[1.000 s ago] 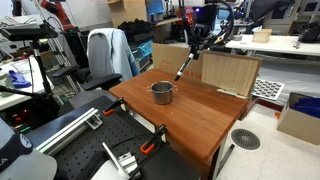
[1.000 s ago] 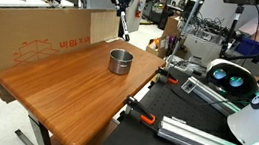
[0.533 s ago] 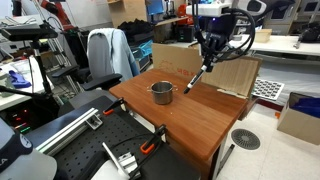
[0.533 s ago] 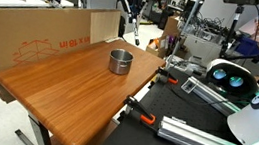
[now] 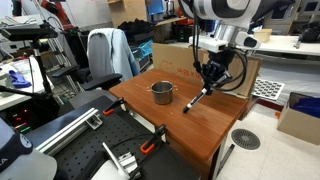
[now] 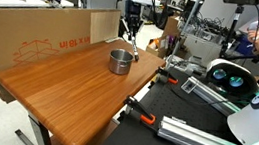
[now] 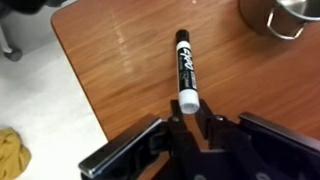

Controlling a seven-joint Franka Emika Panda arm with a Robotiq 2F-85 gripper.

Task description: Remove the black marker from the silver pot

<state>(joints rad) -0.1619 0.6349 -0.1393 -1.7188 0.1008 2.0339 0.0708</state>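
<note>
The pincer is closed on the black marker, pinching its lighter end between the fingers. In the wrist view the rest of the marker runs straight out ahead of the pincer, its dark end farthest away, over the wooden bench. The silver pot sits ahead of the pincer and off to one side, well clear of the marker, with only part of its rim and wall showing at the corner of that view.

In an exterior view the pincer hangs low over the bench and the marker slants down from it towards the pot's side. Its lower end is close to the wood, and I cannot tell whether it touches. The pot stands upright on the bench beside the pincer, near but apart from the marker's lower end.

In an exterior view the pincer is just beyond the pot, above the bench; the marker can be seen there, running down from it to near the wood.
</note>
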